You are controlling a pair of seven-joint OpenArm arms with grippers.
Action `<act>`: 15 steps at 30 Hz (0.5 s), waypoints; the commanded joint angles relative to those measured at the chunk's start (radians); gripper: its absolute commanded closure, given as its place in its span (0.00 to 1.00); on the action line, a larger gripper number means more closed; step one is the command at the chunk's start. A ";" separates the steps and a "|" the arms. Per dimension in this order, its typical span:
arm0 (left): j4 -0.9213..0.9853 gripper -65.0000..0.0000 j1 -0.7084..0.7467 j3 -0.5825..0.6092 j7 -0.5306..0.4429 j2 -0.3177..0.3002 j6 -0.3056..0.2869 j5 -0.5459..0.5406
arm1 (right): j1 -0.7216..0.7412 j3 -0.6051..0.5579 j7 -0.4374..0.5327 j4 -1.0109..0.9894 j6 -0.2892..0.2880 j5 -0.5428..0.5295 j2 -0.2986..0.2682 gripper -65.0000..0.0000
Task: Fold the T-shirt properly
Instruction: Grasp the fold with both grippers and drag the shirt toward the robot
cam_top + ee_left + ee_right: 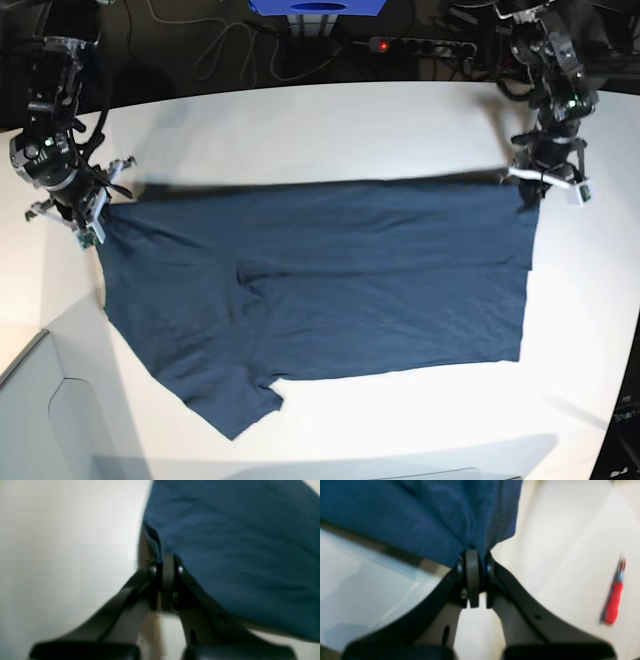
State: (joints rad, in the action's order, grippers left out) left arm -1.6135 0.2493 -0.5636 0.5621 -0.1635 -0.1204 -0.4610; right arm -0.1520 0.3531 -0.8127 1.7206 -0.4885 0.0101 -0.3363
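Note:
The dark navy T-shirt (330, 280) lies spread wide on the white table (300, 130), one sleeve pointing to the front left. Its far edge is pulled taut between my two grippers. My left gripper (530, 188), on the right of the base view, is shut on the shirt's far right corner. In the left wrist view the left gripper (166, 563) pinches the blue cloth (237, 555). My right gripper (100, 222), on the left of the base view, is shut on the far left corner. In the right wrist view the right gripper (473, 556) has the fabric (420, 515) bunched in it.
A red-handled paintbrush (612, 602) lies on the table to the right of the right gripper. A power strip (410, 45), cables and a blue box (320, 7) sit behind the table's far edge. A grey surface (40, 400) adjoins the table's front left corner.

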 commanded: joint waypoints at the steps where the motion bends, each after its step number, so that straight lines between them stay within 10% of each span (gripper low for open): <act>1: -0.018 1.00 0.009 -0.005 -0.017 -0.011 -0.006 -0.008 | -0.002 0.008 0.019 0.019 -0.003 -0.008 -0.016 1.00; 15: -0.164 1.00 0.176 -0.005 -0.015 0.034 -0.009 -0.008 | -0.217 0.008 0.020 0.143 -0.003 -0.008 -0.016 1.00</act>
State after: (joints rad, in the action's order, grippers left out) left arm -1.7607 0.4244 -0.5632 0.5701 -0.1215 -0.1318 -0.4610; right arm -0.3702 0.3531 -0.7982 1.8473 -0.4885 -0.0006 -0.3355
